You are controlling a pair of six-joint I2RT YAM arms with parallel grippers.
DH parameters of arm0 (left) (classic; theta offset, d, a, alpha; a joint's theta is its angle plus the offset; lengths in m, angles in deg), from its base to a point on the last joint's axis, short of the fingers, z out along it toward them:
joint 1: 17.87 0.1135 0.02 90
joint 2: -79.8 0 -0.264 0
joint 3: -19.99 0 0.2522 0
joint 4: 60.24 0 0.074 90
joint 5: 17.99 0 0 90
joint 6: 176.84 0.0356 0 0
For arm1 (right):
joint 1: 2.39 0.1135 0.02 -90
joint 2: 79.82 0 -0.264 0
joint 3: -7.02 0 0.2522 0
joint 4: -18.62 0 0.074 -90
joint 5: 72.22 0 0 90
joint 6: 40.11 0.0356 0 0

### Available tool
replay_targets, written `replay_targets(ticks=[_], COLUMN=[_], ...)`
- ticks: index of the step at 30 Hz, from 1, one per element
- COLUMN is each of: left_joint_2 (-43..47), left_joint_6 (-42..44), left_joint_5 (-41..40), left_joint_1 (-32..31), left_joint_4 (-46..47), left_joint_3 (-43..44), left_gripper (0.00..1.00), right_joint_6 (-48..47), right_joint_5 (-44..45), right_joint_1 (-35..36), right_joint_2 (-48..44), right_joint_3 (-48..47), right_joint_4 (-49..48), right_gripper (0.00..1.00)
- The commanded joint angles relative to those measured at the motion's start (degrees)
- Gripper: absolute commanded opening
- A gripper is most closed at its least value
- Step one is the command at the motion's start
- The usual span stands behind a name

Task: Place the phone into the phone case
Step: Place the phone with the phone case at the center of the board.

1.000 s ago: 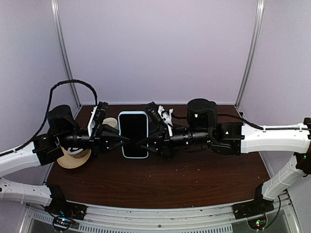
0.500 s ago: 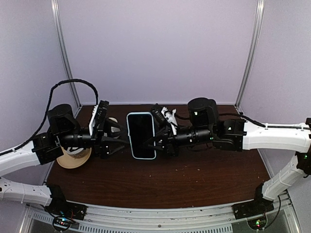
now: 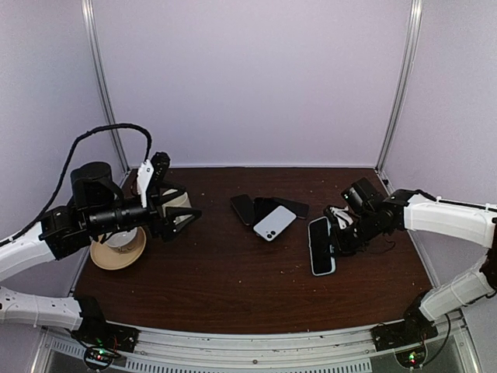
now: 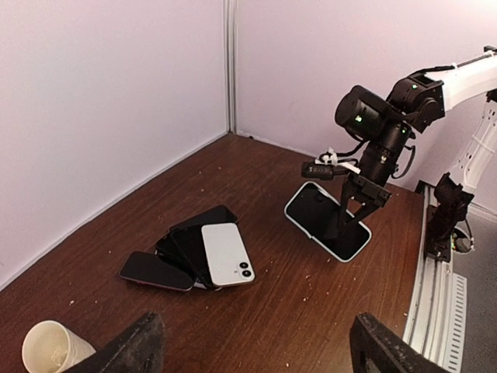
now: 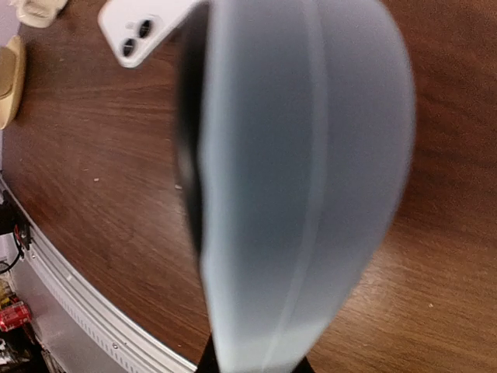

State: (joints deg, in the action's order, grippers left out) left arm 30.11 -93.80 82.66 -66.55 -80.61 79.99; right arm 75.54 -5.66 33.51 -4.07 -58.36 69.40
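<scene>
Phone (image 3: pixel 321 245), dark screen up, sits inside a pale blue case (image 5: pixel 295 179) on the right side of the table (image 3: pixel 233 287). Your right gripper (image 3: pixel 339 239) is clamped on its right-hand long edge, one finger above the screen and one under the case. From the left wrist the phone looks tilted, its far end raised. You cannot tell from these views whether the low end touches the wood. The right wrist view is almost filled by the blurred back of the case, with a thin dark strip along one side. Your left gripper (image 3: pixel 186 216) hangs over the left side of the table with its fingers spread wide, holding nothing. A paper cup (image 4: pixel 48 346) stands just beside it, and a tan bowl (image 3: pixel 116 252) lies nearer the table's left edge. Mid-table, well apart from both grippers, is a loose pile of dark phones (image 4: pixel 175 249). A white phone (image 3: pixel 275 222) rests on top of it, camera side up.
</scene>
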Motion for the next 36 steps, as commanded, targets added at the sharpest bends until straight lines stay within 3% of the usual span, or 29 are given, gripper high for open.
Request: replay_targets(ticks=[1,9,14,24,30,36], left_joint_2=[-0.65,0.32,0.54,0.50,0.30,0.12], left_joint_6=[0.72,0.96,1.43,2.55,2.99,3.32], left_joint_5=[-2.99,-4.81,-5.77,-5.55,-5.47,-5.72], left_joint_1=[0.28,0.30,0.26,0.26,0.26,0.36], left_joint_4=[-2.31,-1.70,-1.91,-2.33,-2.53,-2.62], left_joint_3=[1.82,1.09,1.09,1.09,1.20,1.09], left_gripper=[0.86,0.86,0.86,0.86,0.86,0.86], right_joint_6=[1.77,-1.70,-2.48,-3.69,-1.34,2.48], right_joint_5=[-4.04,-3.80,3.59,14.04,33.00,38.06], right_joint_1=[-5.61,-10.68,-12.60,-12.25,-5.96,8.97], right_joint_2=[-0.21,7.56,9.86,15.50,17.40,23.01], right_joint_3=[3.60,1.38,-0.37,-4.33,-10.98,-17.89], right_joint_4=[-1.12,2.85,6.17,11.18,19.36,18.17], right_gripper=[0.00,0.00,0.32,0.52,0.55,0.56])
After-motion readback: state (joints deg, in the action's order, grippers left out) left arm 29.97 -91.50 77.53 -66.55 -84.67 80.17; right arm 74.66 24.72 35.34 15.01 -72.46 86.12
